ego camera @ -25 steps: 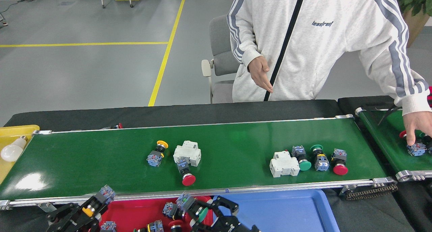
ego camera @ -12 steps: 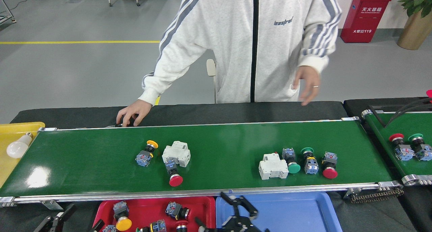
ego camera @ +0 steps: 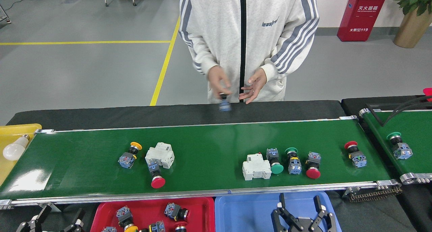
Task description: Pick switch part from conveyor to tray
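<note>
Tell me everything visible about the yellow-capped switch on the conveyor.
The yellow-capped switch lies on its side on the conveyor, left of centre. Its yellow mushroom cap points to the far rail; a black collar joins it to a grey-blue contact block with red marks. It lies just left of a white breaker; no pincer touches it.

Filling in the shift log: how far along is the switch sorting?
Done: several switches already lie in the red tray. In hand: nothing; the left end effector and right end effector are both open and empty, the right above the blue tray. Left: six switches on the conveyor, including a yellow-capped one and a red-capped one.
</note>
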